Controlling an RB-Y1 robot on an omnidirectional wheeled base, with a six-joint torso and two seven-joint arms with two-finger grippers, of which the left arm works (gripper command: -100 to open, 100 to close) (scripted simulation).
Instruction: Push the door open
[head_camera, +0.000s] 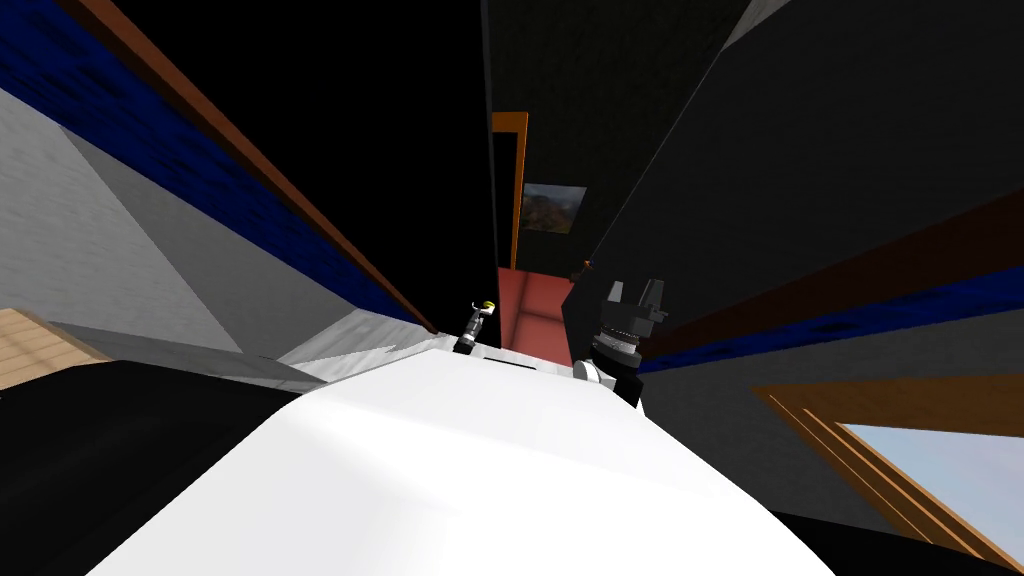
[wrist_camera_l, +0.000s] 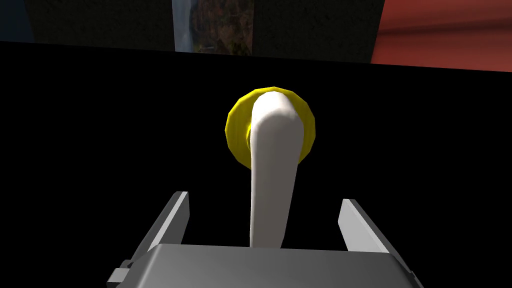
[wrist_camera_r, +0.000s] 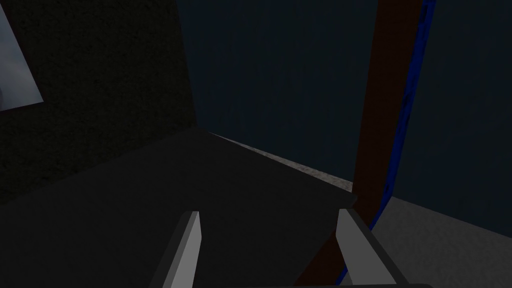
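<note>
On the left of the head view, a blue band (head_camera: 150, 140) with a brown rail (head_camera: 260, 150) above it ran along the grey wall. Next to the rail stood the door (wrist_camera_l: 100, 160), drawn as a flat black plane.

Door handle: a white lever (wrist_camera_l: 272, 170) was mounted on a round yellow plate (wrist_camera_l: 237, 132) on the door face. In the left wrist view the lever ran from the plate straight toward the gripper's body, where its free end passed out of sight behind the body's edge.

Left gripper (wrist_camera_l: 265, 199): the fingers (wrist_camera_l: 172, 217) were spread wide. The lever lay between them, roughly central, with a clear gap on each side. Neither finger touched the lever. The gripper pointed squarely at the door face, with the yellow plate just beyond the fingertips. In the head view it appeared small, just above the chest tip, with the yellow plate at its end.

Beyond the door's edge lay a red surface (head_camera: 535, 305), and above it a framed picture (head_camera: 552, 208) hung on a dark wall.

Right gripper (head_camera: 632, 292): it was raised to the right of the red surface, well apart from the handle. Its fingers (wrist_camera_r: 192, 250) stood apart and held nothing.

At the far right, a window (head_camera: 950, 470) with a light wood frame was visible.
</note>
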